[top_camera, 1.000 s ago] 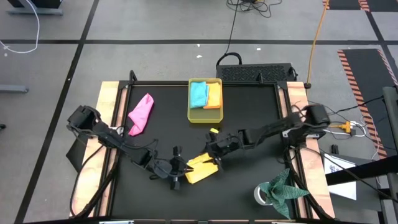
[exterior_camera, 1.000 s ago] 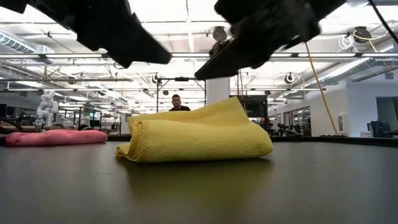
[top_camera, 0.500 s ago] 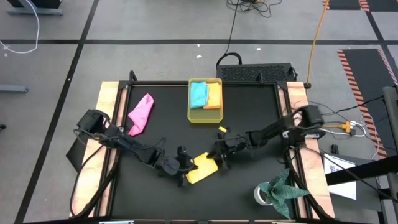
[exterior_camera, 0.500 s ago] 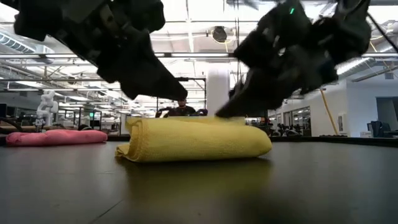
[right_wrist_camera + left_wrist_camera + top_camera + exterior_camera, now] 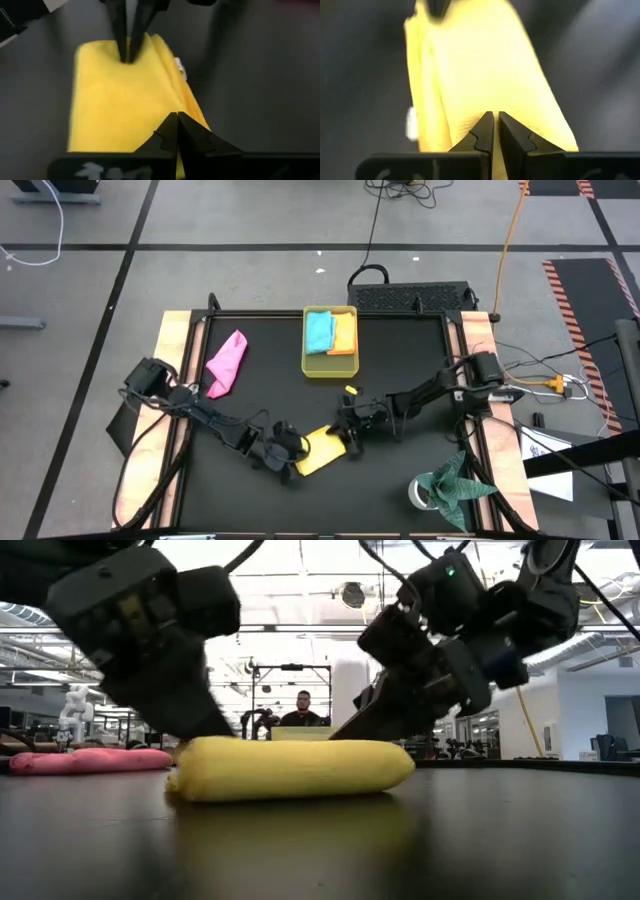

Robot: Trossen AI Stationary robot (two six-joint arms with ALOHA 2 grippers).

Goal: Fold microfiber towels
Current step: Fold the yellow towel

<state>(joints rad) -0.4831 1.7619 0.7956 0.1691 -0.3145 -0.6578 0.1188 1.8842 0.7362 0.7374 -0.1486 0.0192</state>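
A folded yellow microfiber towel lies flat on the black table top, near the front middle. My left gripper is shut at the towel's left end and my right gripper is shut at its right end; both slant down onto its top. A pink towel lies loose at the far left. A light blue towel and an orange towel lie folded in the yellow tray at the far middle. My left gripper presses its shut fingertips down on the top layer at the towel's left end, slanting down from the table's left. The towel lies flat on the table under them. My right gripper presses its shut fingertips down on the top layer at the towel's right end, slanting down from the table's right. The towel stays flat on the table beneath.
A green-leaved plant in a white pot stands at the table's front right. Bare black table top stretches around the towel. A person stands in the room beyond the table.
Both grippers have come down onto the yellow towel, the left one also shifting toward the right. The towel's raised upper layer has been pressed flat; its bottom has stayed in place on the table.
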